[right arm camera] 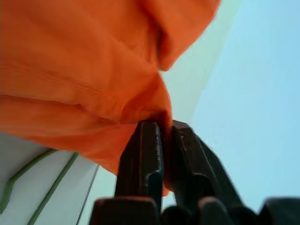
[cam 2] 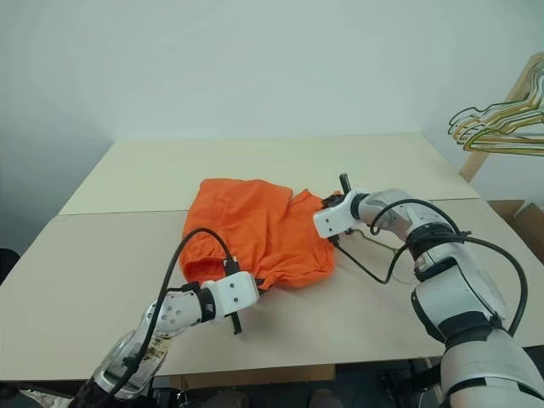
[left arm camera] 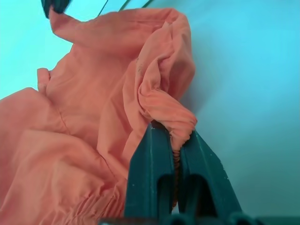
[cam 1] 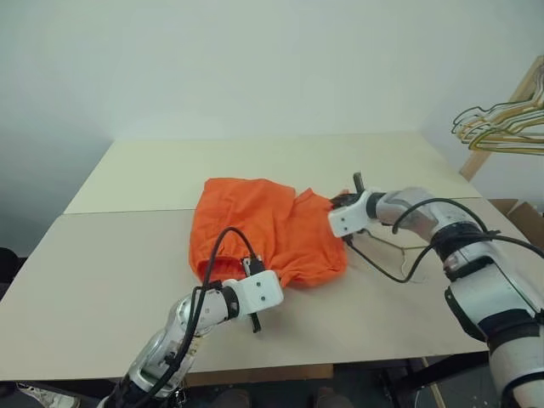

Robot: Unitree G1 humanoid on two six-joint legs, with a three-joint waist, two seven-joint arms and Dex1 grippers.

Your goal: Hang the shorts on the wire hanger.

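Nearest, my left gripper (cam 1: 255,293) pinches the gathered waistband of the shorts (cam 1: 263,225) at their near edge. Farther right, my right gripper (cam 1: 344,204) nips the shorts' right edge, fingers (right arm camera: 143,154) nearly together on cloth. The wire hanger (cam 1: 399,246) lies flat just right of the shorts, beneath my right arm, which is nearer it. Bare table (cam 1: 127,255) lies left and beyond.

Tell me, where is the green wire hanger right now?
In the left eye view the wire hanger lies flat on the table, on the robot's right, just beside the orange shorts and partly under the right arm.
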